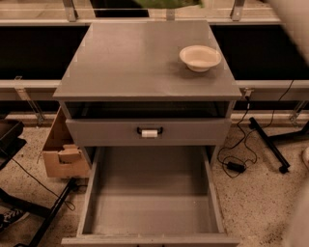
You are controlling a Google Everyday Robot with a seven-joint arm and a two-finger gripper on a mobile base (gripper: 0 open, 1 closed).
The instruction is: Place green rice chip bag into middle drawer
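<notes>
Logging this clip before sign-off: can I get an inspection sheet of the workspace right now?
Surface: grey cabinet top, holding one cream bowl.
Job's things: green rice chip bag, a sliver at the top edge; middle drawer pulled open, nothing inside.
Clutter: cardboard box left of the cabinet.
Gripper: out of frame, not in view.
Cables: black cord and adapter on the floor, right.
Surroundings: speckled floor; black stand legs at right.

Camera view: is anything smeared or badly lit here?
Camera view: the green rice chip bag is a motion smear at the top edge, the arm a pale blur on the right; the pincer is out of frame; the middle drawer is evenly lit.
</notes>
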